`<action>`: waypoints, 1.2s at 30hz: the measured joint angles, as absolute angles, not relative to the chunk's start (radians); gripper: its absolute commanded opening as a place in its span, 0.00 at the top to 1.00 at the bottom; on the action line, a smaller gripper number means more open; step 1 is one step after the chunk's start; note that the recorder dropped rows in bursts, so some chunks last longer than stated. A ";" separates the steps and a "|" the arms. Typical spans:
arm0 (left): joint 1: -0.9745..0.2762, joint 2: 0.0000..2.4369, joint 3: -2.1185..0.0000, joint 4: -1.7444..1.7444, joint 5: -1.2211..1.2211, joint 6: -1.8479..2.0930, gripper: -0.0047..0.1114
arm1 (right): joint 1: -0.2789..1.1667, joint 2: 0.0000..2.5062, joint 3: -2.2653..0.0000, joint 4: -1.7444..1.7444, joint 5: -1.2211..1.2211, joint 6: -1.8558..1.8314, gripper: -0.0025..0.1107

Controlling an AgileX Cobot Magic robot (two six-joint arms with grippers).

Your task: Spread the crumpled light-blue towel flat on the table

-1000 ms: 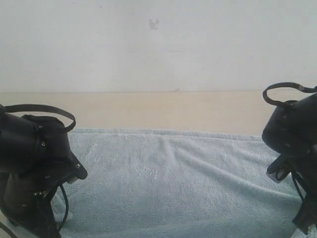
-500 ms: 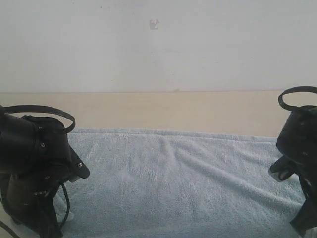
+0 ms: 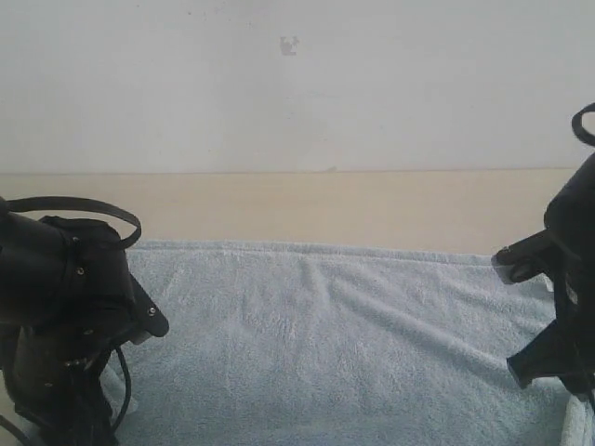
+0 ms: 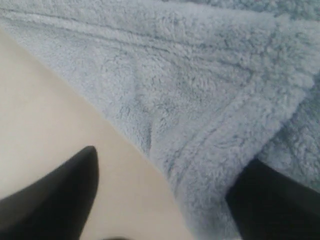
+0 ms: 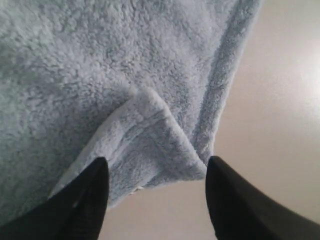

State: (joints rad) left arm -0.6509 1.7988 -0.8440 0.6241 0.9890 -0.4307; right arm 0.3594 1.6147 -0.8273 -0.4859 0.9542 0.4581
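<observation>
The pale-blue towel point(image 3: 335, 344) lies spread wide on the beige table point(image 3: 325, 209), with low wrinkles running toward the right. In the left wrist view my left gripper point(image 4: 167, 200) is open. A hemmed towel corner point(image 4: 200, 165) lies between its dark fingers point(image 4: 60, 195), one of which sits over the cloth. In the right wrist view my right gripper point(image 5: 157, 200) is open just off a towel corner point(image 5: 150, 145). That corner is folded over on itself and is not held. In the exterior view the right fingertips are out of the frame.
The left arm point(image 3: 65, 307) stands over the towel's near left end, the right arm point(image 3: 562, 307) over its right end. A strip of bare table runs behind the towel up to the white wall point(image 3: 297, 84).
The right arm has moved right and lifted, letting go of the towel. The towel's right end has settled lower. The left arm has barely moved.
</observation>
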 measured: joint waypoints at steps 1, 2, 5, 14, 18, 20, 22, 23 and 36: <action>-0.651 1.799 -0.844 0.624 0.985 -0.431 0.31 | 0.359 1.601 -0.827 -0.471 0.945 0.456 0.49; -0.651 1.799 -0.844 0.624 0.978 -0.431 0.31 | 0.359 1.585 -0.827 -0.456 0.936 0.448 0.49; -0.651 1.799 -0.848 0.622 0.972 -0.431 0.31 | 0.359 1.548 -0.827 -0.379 0.901 0.392 0.49; -0.651 1.740 -0.927 0.482 0.931 -0.342 0.31 | 0.359 1.531 -0.827 -0.231 0.794 0.189 0.49; -0.651 1.715 -0.927 0.153 0.845 -0.040 0.31 | 0.359 1.531 -0.827 -0.231 0.735 0.174 0.49; -0.651 1.712 -0.927 0.013 0.823 0.111 0.31 | 0.359 1.531 -0.827 -0.235 0.722 0.149 0.49; -0.651 1.712 -0.927 -0.041 0.818 0.183 0.35 | 0.359 1.531 -0.827 -0.243 0.717 0.128 0.52; -0.651 1.712 -0.927 -0.049 0.816 0.205 0.40 | 0.359 1.531 -0.827 -0.245 0.715 0.119 0.57; -0.651 1.712 -0.927 0.212 0.838 0.034 0.88 | 0.354 1.531 -0.816 -0.350 0.736 0.145 0.97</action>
State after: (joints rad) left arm -0.6509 1.7121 -0.9272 0.2124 0.8382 0.0340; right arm 0.3542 1.5306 -0.8156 -0.3497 0.7363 0.1451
